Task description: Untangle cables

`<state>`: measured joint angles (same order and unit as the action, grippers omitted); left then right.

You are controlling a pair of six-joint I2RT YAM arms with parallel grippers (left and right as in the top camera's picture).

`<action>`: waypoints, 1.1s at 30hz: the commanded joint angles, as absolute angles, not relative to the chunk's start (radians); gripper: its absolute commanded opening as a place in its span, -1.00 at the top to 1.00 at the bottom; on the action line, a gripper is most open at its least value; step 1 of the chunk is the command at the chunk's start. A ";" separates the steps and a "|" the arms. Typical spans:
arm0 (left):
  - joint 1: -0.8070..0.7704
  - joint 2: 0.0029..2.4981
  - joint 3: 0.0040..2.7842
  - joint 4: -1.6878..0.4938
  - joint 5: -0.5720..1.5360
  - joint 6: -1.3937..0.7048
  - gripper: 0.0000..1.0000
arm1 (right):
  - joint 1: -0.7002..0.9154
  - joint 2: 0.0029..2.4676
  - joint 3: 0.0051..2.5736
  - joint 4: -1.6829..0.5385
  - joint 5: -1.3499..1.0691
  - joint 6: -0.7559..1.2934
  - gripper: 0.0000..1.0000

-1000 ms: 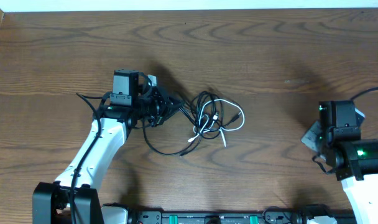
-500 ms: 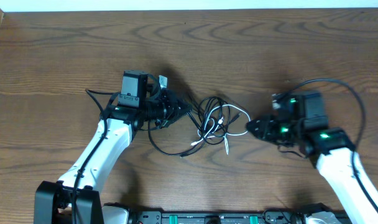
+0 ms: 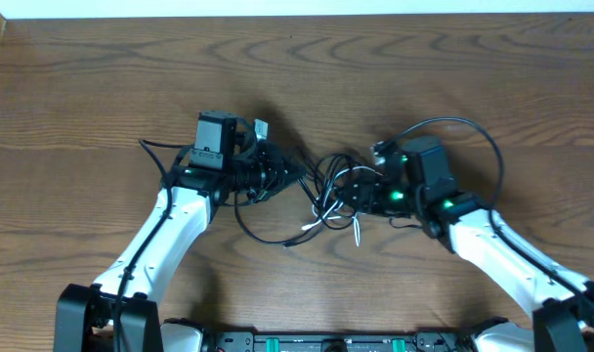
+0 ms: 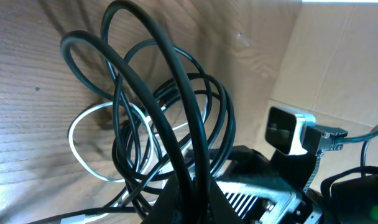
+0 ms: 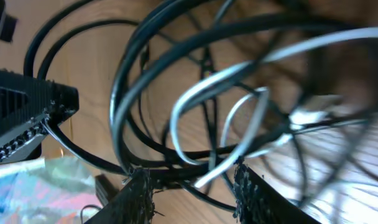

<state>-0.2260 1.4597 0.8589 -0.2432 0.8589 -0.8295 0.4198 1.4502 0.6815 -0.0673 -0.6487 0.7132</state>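
A wooden worktop [image 3: 473, 59] is shown, with tangled black and white cables [image 3: 328, 196] at its centre. The left arm [image 3: 170, 230] and right arm [image 3: 492, 244] are bent inward toward them. The left fingers [image 3: 279, 175] are clamped on the cables, and the right fingers [image 5: 138, 194] are held apart around several strands.

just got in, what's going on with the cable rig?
Both arms are at a tangle of cables on the table. The left tool is shut on a black cable at the tangle's left side. The right tool is at the right side, open, with black strands and the white cable between its fingers. Nothing is separated yet.
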 commanded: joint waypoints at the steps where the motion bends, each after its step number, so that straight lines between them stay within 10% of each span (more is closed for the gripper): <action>1: -0.241 1.461 0.868 -0.246 0.844 -0.804 0.85 | 0.463 1.472 0.678 -0.053 -0.634 0.793 0.21; 33: -0.249 1.461 0.868 -0.262 0.850 -0.782 0.85 | 0.624 1.535 0.678 0.094 -0.278 0.910 0.42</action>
<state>-0.2451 1.4597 0.8589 -0.2592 0.8360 -0.8062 0.5919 1.5169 0.6781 0.0792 -0.3420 0.9276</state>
